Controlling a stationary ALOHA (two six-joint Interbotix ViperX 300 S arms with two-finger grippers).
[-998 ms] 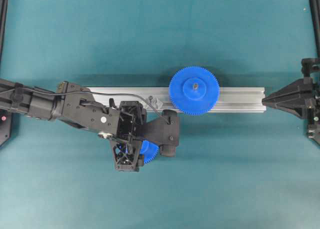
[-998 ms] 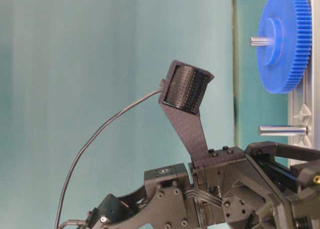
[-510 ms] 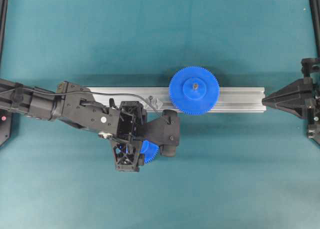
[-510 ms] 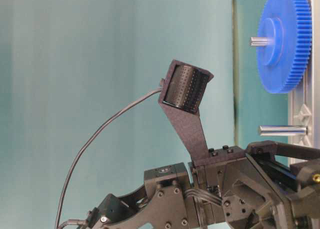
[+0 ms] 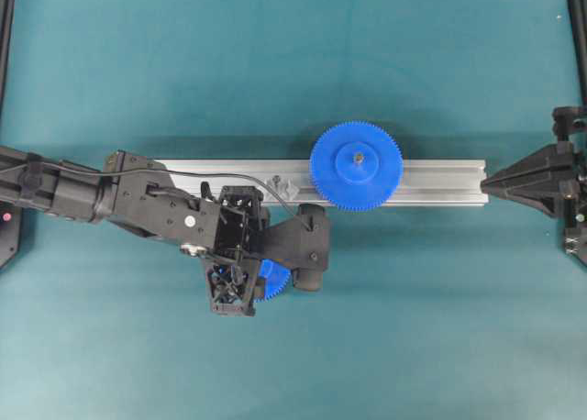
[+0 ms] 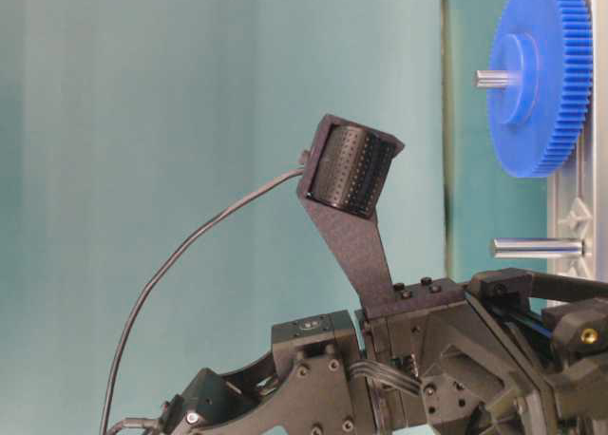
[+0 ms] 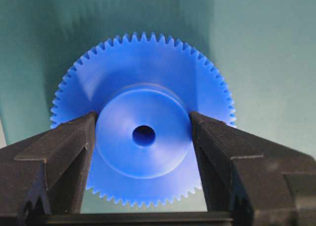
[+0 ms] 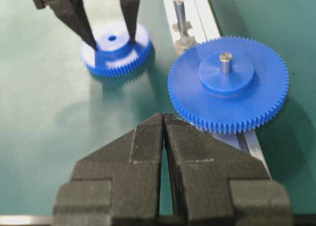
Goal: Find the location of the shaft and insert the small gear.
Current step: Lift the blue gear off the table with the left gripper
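Note:
The small gear point(image 7: 143, 157), blue with a raised hub and a dark centre hole, lies flat on the teal mat just in front of the rail point(image 5: 440, 182). My left gripper point(image 7: 143, 116) points down over it, and both fingers press the sides of the hub. From the right wrist view the same fingers point(image 8: 129, 18) straddle the small gear point(image 8: 116, 51). The shaft point(image 8: 179, 11), a short silvery pin on a faceted base, stands on the rail just behind the small gear. My right gripper point(image 8: 163, 116) is shut and empty at the rail's right end.
A larger blue gear point(image 5: 356, 165) sits on its own pin on the aluminium rail, right of the shaft point(image 5: 277, 182). Black frame posts point(image 5: 576, 16) stand at the left and right table edges. Open teal mat lies in front of and behind the rail.
The left jaws have narrowed from wide open until they meet the small gear's hub. The left arm has barely shifted. The right arm has not moved.

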